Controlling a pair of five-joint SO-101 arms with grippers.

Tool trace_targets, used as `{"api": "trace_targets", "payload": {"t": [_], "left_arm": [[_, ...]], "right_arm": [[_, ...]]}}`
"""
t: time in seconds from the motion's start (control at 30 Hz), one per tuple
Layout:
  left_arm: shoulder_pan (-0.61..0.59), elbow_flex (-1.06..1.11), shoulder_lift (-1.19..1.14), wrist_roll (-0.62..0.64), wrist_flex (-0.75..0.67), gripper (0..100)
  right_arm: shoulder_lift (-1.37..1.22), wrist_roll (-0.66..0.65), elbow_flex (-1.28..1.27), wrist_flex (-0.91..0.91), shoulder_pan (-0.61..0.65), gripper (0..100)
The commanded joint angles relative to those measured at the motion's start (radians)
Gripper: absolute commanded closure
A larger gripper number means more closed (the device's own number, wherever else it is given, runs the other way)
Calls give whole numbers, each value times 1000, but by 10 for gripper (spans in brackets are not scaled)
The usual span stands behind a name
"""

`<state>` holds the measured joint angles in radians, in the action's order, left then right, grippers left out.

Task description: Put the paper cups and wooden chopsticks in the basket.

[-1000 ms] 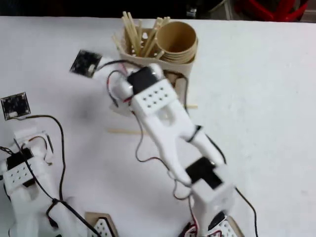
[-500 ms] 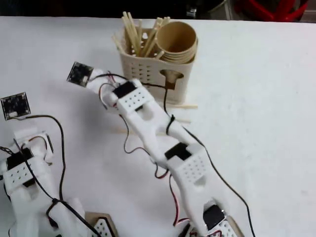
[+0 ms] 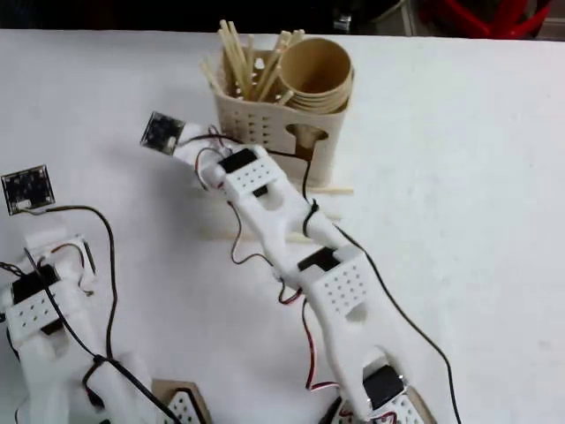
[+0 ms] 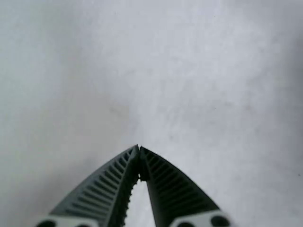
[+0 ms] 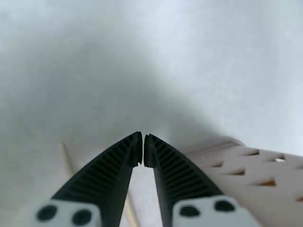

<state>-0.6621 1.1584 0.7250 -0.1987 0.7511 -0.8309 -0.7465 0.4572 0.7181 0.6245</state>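
Paper cups (image 3: 316, 69) and most chopsticks (image 3: 238, 60) stand in the basket (image 3: 256, 128). I count three loose sticks (image 3: 334, 189) left on the table (image 3: 459, 177). My right gripper (image 5: 143, 142), beside the basket, and left gripper (image 4: 138, 151) are both closed, holding nothing.

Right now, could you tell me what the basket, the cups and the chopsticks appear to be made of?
The basket looks like moulded plastic, cream and matte: its walls carry even rows of small holes. The cups look like paper, tan and dull, with thin stacked rims. The chopsticks look like pale bare wood, thin and straight, without shine; bamboo cannot be ruled out.
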Motion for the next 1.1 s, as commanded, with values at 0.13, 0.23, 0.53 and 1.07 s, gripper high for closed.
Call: {"api": "trace_targets", "payload": {"t": [0.13,0.23,0.53,1.07], "left_arm": [[-7,-28,22,6,-17,977],[-7,-28,22,6,-17,977],[-7,-28,22,6,-17,977],[-7,-28,22,6,-17,977]], "right_arm": [[15,-103,11,170,1,979],[16,-135,11,252,19,979],[102,-130,100,605,85,979],[114,-132,356,995,84,821]]}}
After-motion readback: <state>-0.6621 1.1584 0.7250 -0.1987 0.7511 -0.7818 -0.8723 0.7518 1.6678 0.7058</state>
